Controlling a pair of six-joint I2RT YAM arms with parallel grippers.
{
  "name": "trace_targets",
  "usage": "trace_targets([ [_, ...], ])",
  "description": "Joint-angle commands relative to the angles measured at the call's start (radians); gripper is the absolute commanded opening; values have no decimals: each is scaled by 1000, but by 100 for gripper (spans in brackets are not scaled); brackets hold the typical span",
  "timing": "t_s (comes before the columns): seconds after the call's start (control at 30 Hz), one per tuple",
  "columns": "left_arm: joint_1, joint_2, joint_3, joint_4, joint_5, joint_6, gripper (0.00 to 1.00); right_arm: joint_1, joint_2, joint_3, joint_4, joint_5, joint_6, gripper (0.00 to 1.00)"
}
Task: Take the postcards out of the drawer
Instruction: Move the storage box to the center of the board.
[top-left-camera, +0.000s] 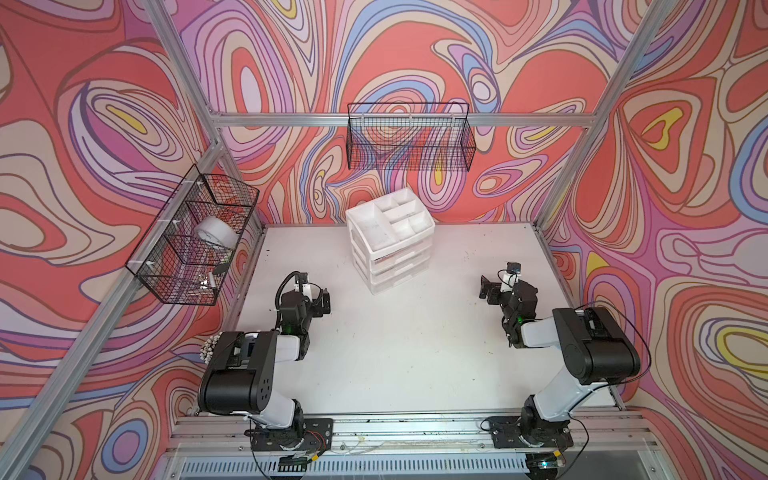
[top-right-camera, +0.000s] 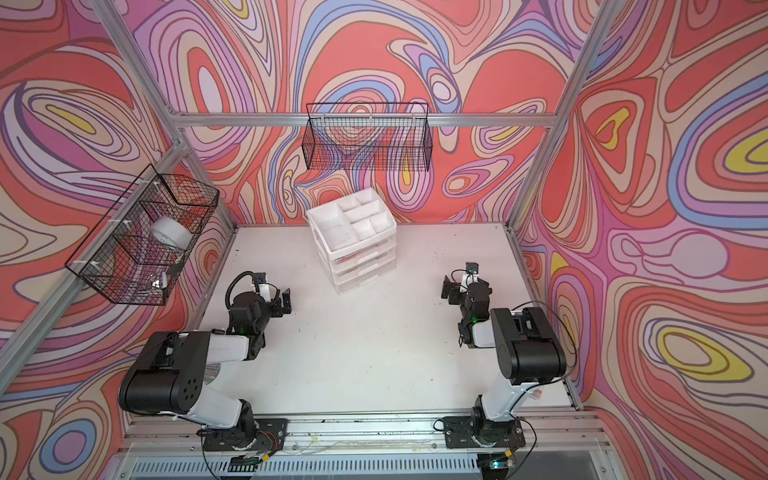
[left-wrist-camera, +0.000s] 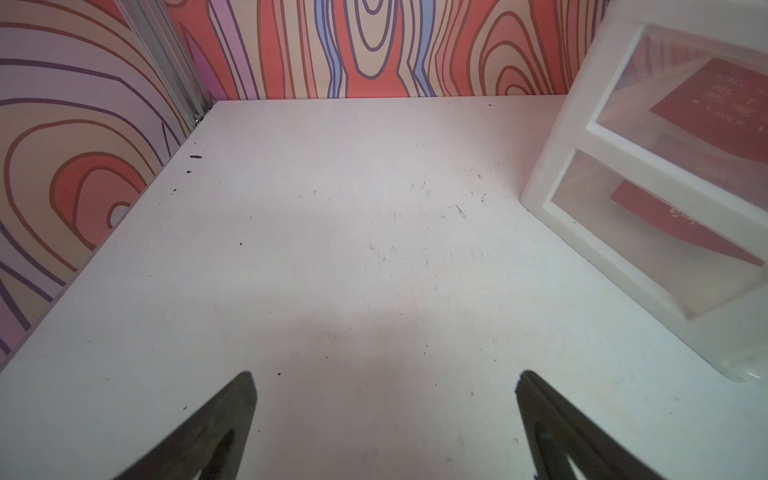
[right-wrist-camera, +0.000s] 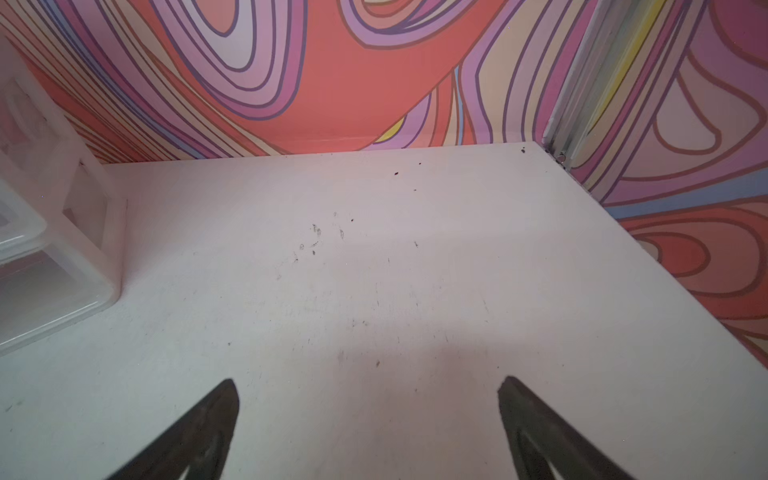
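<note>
A scuffed white surface (top-left-camera: 395, 353) lies inside walls (top-left-camera: 83, 124) of swirling red, purple and blue. The left pincer (left-wrist-camera: 384, 382) and right pincer (right-wrist-camera: 368, 388) each hang over bare surface with jaws spread wide and nothing between them, well apart on either side of the white organizer (top-left-camera: 361, 224) standing near the back wall. Its three clear drawers (top-left-camera: 395, 270) are all pushed in, and the left wrist view shows red postcards (left-wrist-camera: 715, 99) with white lettering lying inside two of them, one above the other; a wire basket (top-left-camera: 409, 137) hangs on the wall behind.
</note>
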Motion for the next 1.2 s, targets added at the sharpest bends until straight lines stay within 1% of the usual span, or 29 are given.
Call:
trace_targets([
  [0.0, 2, 11, 18, 4, -5, -2, 100, -3, 14, 14, -4, 7, 8, 98],
  [0.93, 2, 4, 14, 5, -11, -4, 100, -3, 14, 14, -6, 7, 8, 98],
  [1.03, 2, -46, -2, -3, -6, -5, 100, -2, 12, 12, -3, 10, 8, 98],
  [1.1, 0, -128, -21, -36, -33, -8, 100, 0, -17, 16, -26, 88, 29, 98],
  [1.17, -2, -234, -35, -102, -87, -31, 100, 0, -85, 58, -164, 166, 57, 98],
])
